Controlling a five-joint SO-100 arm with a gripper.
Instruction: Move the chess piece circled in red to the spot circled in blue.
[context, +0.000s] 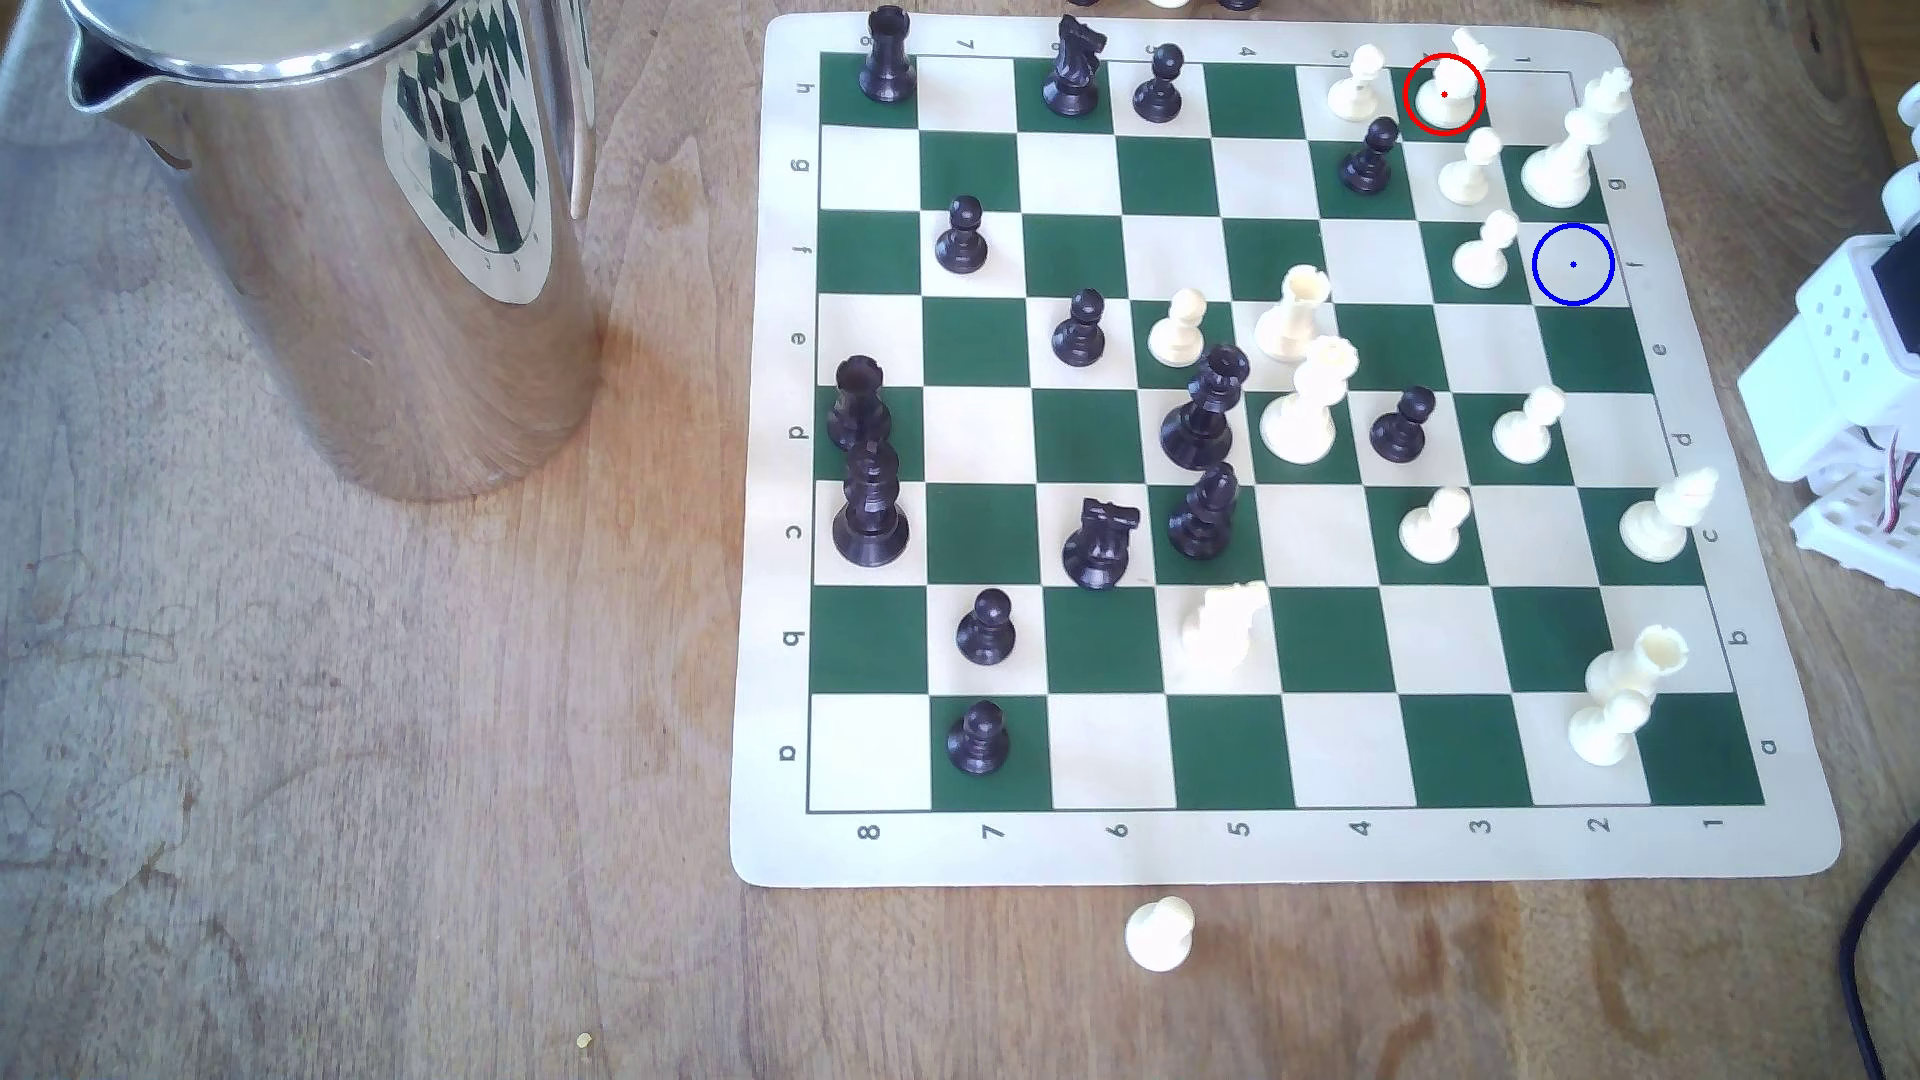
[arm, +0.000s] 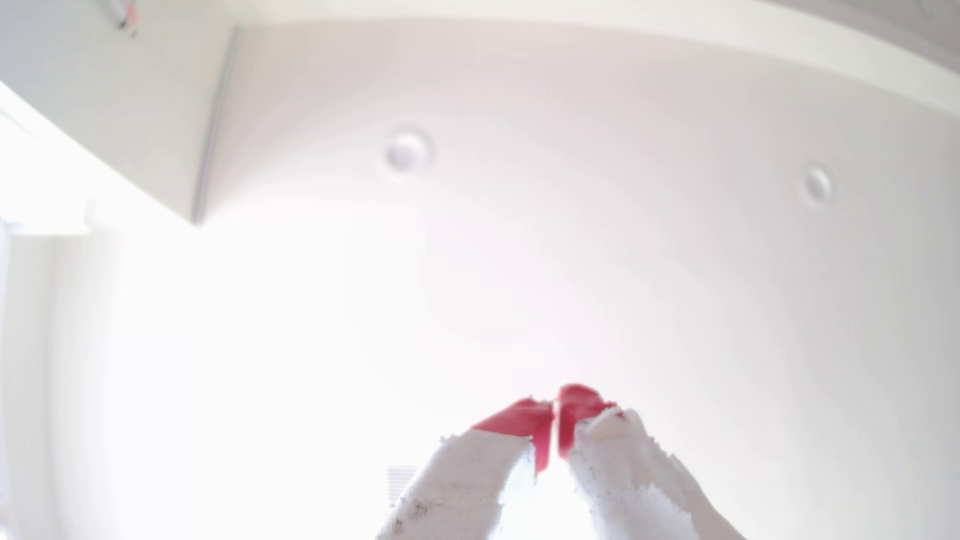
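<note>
At the exterior view's left a tall steel jug (context: 343, 228) stands on the wooden table (context: 312, 831); I cannot see what is inside it, and its shiny wall mirrors the board. Going to the right, the green-and-cream chessboard (context: 1288, 846) lies flat on the wood, with black pieces mostly on its left half and white pieces mostly on its right half. One white pawn (context: 1160, 933) stands off the board, on the table near its lower edge. The white knight (context: 1446, 85) stands upright inside the red circle on a green square in the top row, near the board's far right corner; its long axis is vertical, and which way the head looks I cannot tell. Two rows below and one column to the right is the blue-circled square (context: 1573, 265), bare and cream, just beside a white pawn (context: 1484, 251). At the right edge, the white base of my arm (context: 1839, 363) stands beside the board.

In the wrist view my gripper (arm: 555, 415) points up at a white ceiling (arm: 571, 207) with two round lights. Its red-taped tips are together, with nothing between them.
</note>
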